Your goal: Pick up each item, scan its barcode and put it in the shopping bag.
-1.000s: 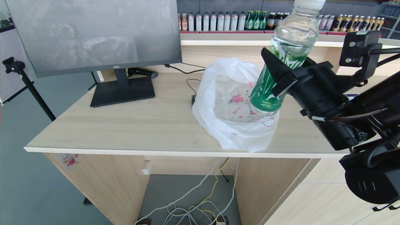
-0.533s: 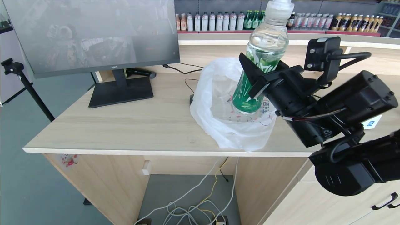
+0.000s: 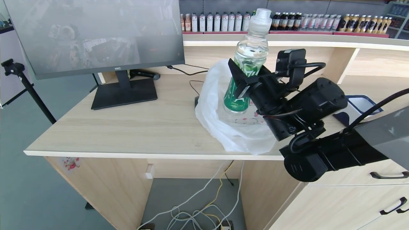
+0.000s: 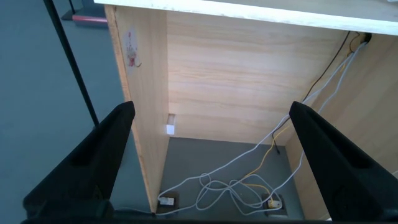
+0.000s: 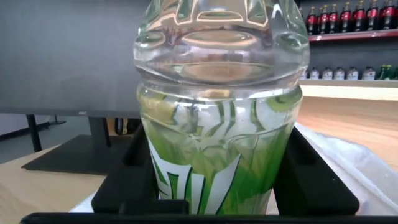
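- Holding the bottle [image 3: 250, 52] in the right gripper [image 3: 247, 83], clamped tight round the green label [image 3: 233, 102], cap [image 3: 261, 13] up and leaning a little
- Hanging right over the open mouth of the bag [image 3: 211, 105], which sits on the tabletop [image 3: 127, 127]; cannot tell if the bottom touches the bag yet
- Looks like the putting-in step, with the bottle high and only its bottom near the bag
- Go down slowly and straight, into the middle of the opening, not onto the soft rim
- Watch for the thin plastic folding in or catching on the gripper
- Let go only when the bottom rests on something, so nothing tips or rolls off
- Pull up and back gently after, so as not to drag the bag along
- Leave the left gripper [image 4: 210, 115] where it hangs, down low by the space under the tabletop, with fingers wide apart and nothing held
- On the label: white marks on green, seen close from the right wrist, cut off and not clear enough to read
- On the bag: small pink and red pictures with tiny writing, too small to read
- Under the screen of the monitor [image 3: 96, 35]: one small mark, left unread
- On the shelf [image 3: 243, 32] far behind: rows of drinks with labels too tiny to make out
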You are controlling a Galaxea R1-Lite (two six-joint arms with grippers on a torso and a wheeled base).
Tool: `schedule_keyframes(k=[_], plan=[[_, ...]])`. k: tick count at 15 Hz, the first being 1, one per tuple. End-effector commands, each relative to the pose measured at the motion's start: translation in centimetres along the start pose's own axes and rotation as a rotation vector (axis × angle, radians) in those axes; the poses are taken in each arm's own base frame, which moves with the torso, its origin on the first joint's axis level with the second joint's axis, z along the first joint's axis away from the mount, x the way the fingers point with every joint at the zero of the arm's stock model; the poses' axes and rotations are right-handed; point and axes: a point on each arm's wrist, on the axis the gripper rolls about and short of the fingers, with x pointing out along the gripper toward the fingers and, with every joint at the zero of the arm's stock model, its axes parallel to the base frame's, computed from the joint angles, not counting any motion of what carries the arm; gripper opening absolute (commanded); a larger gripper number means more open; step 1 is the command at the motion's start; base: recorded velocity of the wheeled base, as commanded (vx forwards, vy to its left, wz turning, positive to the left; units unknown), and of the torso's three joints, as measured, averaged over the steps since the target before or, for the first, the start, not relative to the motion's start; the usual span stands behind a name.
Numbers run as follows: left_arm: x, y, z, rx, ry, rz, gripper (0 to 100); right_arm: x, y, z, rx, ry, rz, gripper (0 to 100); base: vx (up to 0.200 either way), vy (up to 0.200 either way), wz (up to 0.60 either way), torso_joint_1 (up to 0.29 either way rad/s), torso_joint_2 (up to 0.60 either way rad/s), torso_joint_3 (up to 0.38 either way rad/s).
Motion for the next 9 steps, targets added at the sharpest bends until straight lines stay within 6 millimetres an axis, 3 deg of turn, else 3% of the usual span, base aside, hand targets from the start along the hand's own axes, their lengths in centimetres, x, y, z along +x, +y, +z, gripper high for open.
schedule_keyframes(k=[1,3,9], plan=[[0.0,0.0,0.0,0.000,0.000,0.002,100,0.1,0.2,-2.4,-0.004,0.037,-0.004,0,0.000,0.000,0.00,0.000,0.00,0.000],[0.0,0.0,0.0,0.000,0.000,0.002,100,0.7,0.2,-2.2,-0.006,0.021,-0.015,0,0.000,0.000,0.00,0.000,0.00,0.000],[0.0,0.0,0.0,-0.002,0.000,0.000,100,1.0,0.2,-5.1,-0.010,0.049,-0.017,0,0.000,0.000,0.00,0.000,0.00,0.000]])
